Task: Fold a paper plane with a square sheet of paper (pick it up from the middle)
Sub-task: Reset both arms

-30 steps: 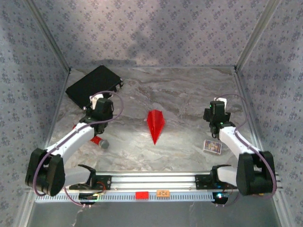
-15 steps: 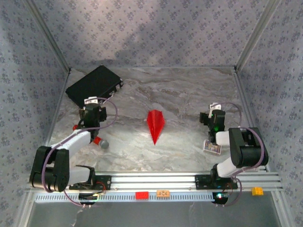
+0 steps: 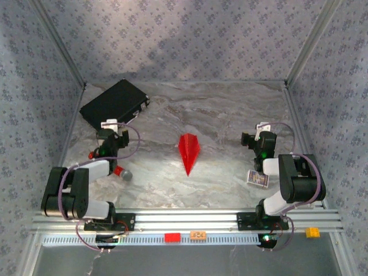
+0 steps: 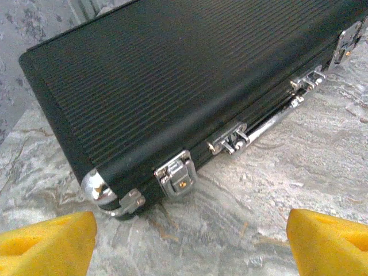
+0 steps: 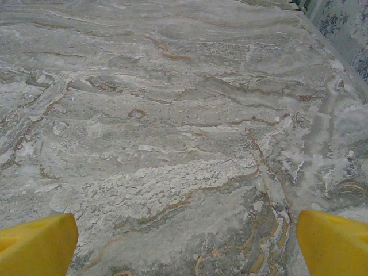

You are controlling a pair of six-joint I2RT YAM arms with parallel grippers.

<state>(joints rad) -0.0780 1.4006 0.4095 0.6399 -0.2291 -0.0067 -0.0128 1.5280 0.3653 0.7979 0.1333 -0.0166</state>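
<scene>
The left fingers (image 4: 49,241) are wide apart with nothing between them, and just past them lies the black case (image 4: 172,75) with its shiny latches, flat on the marble surface (image 4: 276,172). The right fingers (image 5: 34,244) are wide apart too (nothing in them either), above bare grey stone. The red paper plane (image 3: 188,150) lies alone in the middle of the surface, between the two arms and well apart from both, its long sharp tip pointing toward the arm bases.
</scene>
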